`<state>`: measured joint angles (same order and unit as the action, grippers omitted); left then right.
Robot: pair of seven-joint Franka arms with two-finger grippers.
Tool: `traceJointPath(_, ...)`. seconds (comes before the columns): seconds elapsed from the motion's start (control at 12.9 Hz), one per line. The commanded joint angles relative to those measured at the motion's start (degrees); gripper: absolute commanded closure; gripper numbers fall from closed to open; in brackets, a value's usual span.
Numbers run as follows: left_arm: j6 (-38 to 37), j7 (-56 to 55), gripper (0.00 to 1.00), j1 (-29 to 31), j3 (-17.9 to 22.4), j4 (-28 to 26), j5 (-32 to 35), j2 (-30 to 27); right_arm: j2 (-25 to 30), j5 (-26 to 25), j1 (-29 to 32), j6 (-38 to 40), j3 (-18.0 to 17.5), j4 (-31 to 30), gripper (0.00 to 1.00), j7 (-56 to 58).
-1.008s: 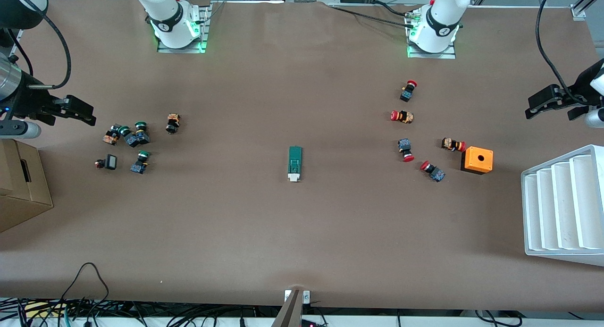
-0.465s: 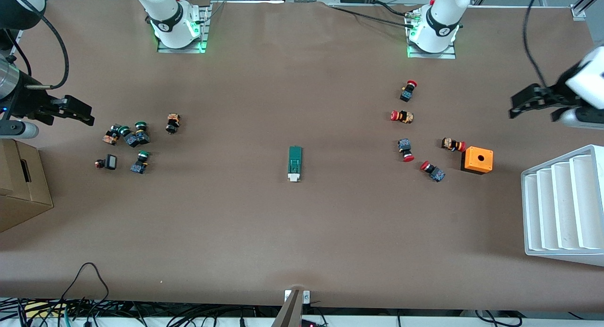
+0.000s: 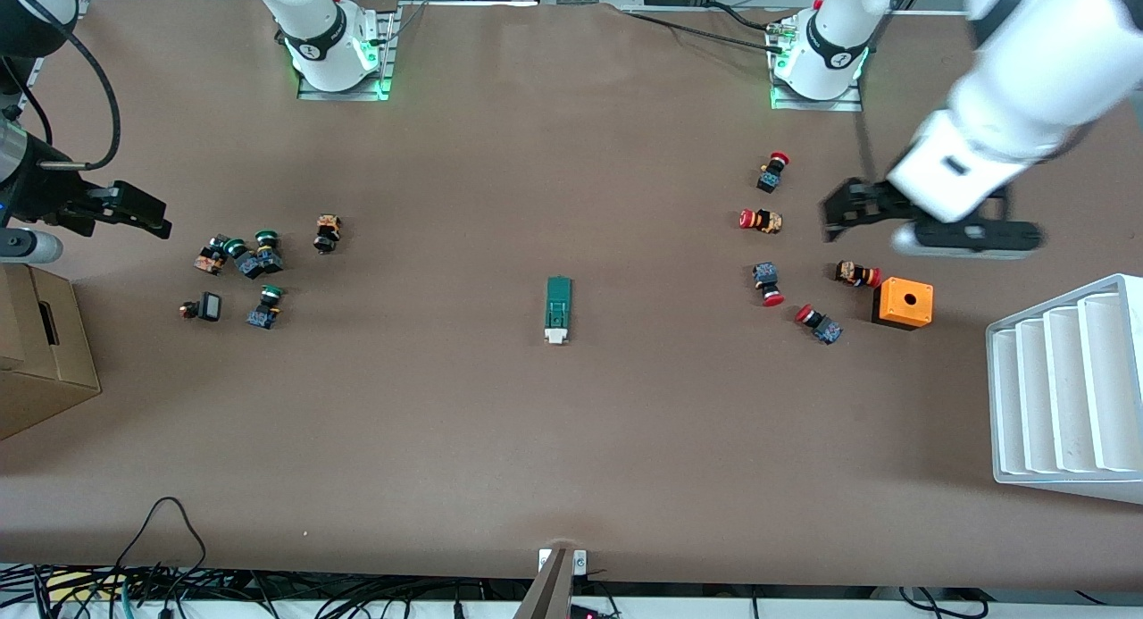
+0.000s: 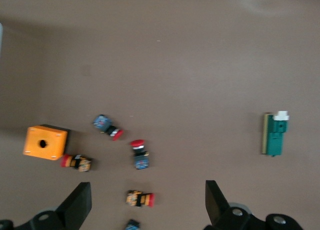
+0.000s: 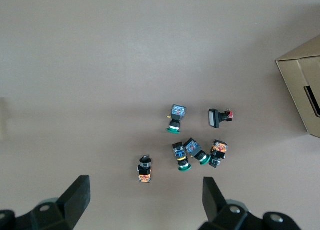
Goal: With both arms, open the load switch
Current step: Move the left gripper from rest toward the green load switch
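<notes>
Red-capped push buttons [image 3: 762, 220] lie scattered beside the orange box [image 3: 904, 303]. Green-capped push buttons [image 3: 259, 255] cluster near the cardboard box [image 3: 40, 355]. White rack [image 3: 1063, 391] sits at the bench [image 3: 571, 440] edge.

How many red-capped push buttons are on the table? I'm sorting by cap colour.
5, all loose toward the left arm's end of the table: one nearest the bases, then, one touching the orange box, and nearest the front camera. None seems hidden.
</notes>
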<state>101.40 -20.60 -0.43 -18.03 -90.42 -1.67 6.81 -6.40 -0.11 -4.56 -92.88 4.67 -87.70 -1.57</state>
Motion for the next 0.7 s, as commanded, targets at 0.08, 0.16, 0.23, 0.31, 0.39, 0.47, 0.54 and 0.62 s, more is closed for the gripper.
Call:
traceJointPath(0.08,7.2,-13.2,0.0,-1.7,-6.5,0.2,3.7,4.2,-0.1,-0.9,1.4,0.9,-0.4,0.7,0.01,0.5)
traceJointPath(0.16,9.1,-17.3,0.0,-2.7,-8.7,0.0,7.7,5.6,-0.3,-0.9,1.4,0.9,-0.4,0.7,0.01,0.5)
traceJointPath(0.23,11.9,-21.9,0.0,-3.1,-11.2,-1.3,11.3,6.6,-0.3,-1.1,1.6,0.9,-0.3,0.7,0.01,0.6)
traceJointPath(0.31,15.1,-26.0,0.0,-3.2,-13.2,-2.9,14.9,7.4,-0.3,-1.6,1.6,0.8,-0.3,0.7,0.01,0.6)
traceJointPath(0.39,18.2,-30.1,0.0,-3.3,-15.2,-4.5,19.1,8.6,-0.4,-2.3,1.6,0.6,-0.4,0.7,0.01,0.4)
traceJointPath(0.47,20.2,-33.8,0.01,-3.6,-16.8,-5.5,22.9,9.8,-0.5,-2.6,1.6,0.4,-0.3,0.7,0.01,0.6)
traceJointPath(0.54,22.0,-38.1,0.01,-4.1,-17.7,-5.8,26.2,11.3,-0.5,-2.6,2.2,0.3,-0.3,0.7,0.01,0.6)
traceJointPath(0.62,23.6,-41.8,0.01,-5.0,-18.2,-5.8,28.6,12.7,-0.5,-2.6,2.7,0.4,-0.3,0.7,0.01,0.6)
